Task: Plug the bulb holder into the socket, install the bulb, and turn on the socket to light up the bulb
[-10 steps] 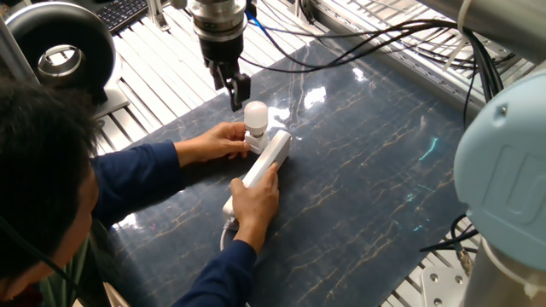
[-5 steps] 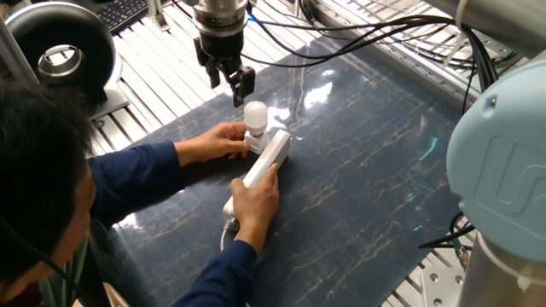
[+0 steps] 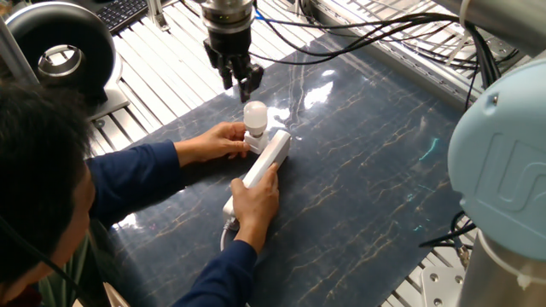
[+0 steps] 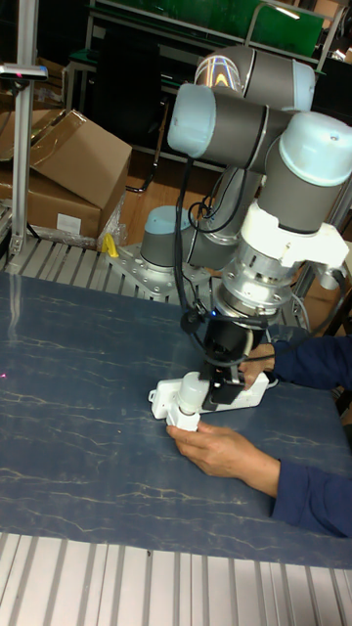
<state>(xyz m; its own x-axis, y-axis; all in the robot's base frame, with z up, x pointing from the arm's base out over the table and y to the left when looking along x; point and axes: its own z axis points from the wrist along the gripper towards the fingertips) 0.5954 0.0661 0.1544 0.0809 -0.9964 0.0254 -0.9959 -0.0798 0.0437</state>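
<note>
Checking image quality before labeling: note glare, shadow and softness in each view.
Fixed view: bright glare streaks on the glossy mat near the tool; the pale arm housing at right looks soft. Tall fixed view: dimmer and even, the bulb partly covered by the tool.

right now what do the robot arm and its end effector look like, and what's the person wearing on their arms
The robot arm has grey tube segments with pale blue joint caps and a silver ribbed wrist. Its end effector is black, with two short dark fingers; black and blue cables run to it. The person wears dark navy long sleeves that reach the wrists.
</note>
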